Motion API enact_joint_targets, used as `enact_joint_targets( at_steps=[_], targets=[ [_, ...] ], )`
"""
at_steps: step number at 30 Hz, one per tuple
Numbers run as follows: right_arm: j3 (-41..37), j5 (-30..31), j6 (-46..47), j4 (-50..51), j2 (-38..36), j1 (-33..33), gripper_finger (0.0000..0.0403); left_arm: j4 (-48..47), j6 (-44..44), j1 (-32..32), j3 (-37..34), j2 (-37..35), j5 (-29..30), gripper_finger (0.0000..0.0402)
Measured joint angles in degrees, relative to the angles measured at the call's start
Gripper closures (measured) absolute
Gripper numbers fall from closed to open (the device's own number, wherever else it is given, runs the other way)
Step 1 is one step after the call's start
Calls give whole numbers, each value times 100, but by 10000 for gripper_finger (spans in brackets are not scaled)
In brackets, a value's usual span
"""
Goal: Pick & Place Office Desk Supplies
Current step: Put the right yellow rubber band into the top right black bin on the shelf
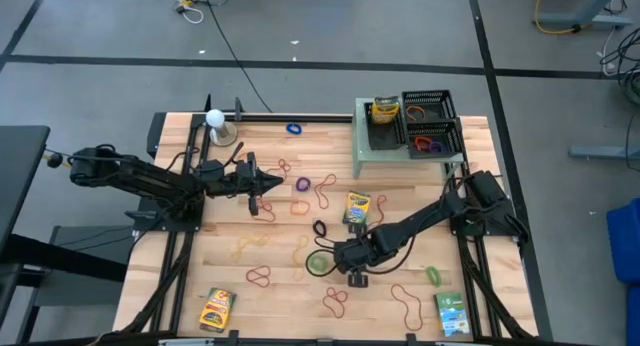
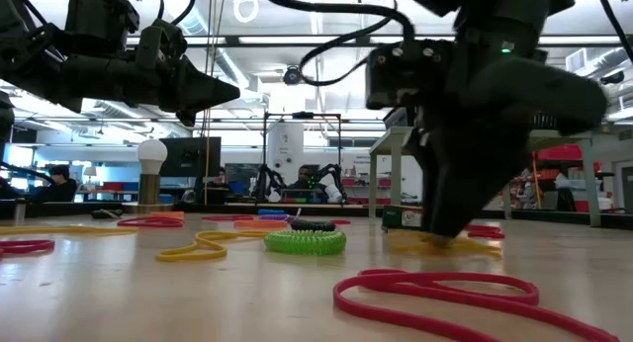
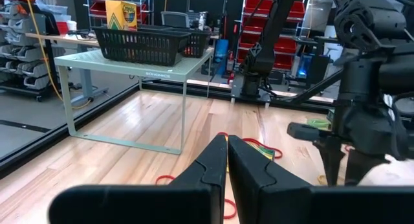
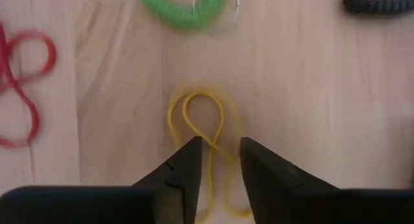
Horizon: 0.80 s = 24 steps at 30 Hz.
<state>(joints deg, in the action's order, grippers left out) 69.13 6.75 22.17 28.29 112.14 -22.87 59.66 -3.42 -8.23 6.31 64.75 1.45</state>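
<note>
Right gripper [image 4: 220, 160] fingers are set slightly apart, straddling the crossing of a yellow rubber band [image 4: 202, 120] lying flat on the surface; its loop runs toward 12 o'clock (wrist view). Left gripper [image 1: 262, 184], fingers pressed together, is held well apart.

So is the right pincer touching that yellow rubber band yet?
Cannot tell. In the right wrist view the right pincer straddles the yellow rubber band, its fingers open either side of the crossing strands, with no plain contact or gap.
</note>
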Motion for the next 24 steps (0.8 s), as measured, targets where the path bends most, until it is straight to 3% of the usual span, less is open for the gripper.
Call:
enact_joint_targets(
  at_steps=[13, 24],
  targets=[
    [-18, -132, -20, 59, -107, -9, 393, -31, -2, 0, -2, 0, 0, 380],
    [-17, 135, -3, 195, -1295, 72, 399, -33, -2, 0, 0, 0, -2, 380]
  ],
)
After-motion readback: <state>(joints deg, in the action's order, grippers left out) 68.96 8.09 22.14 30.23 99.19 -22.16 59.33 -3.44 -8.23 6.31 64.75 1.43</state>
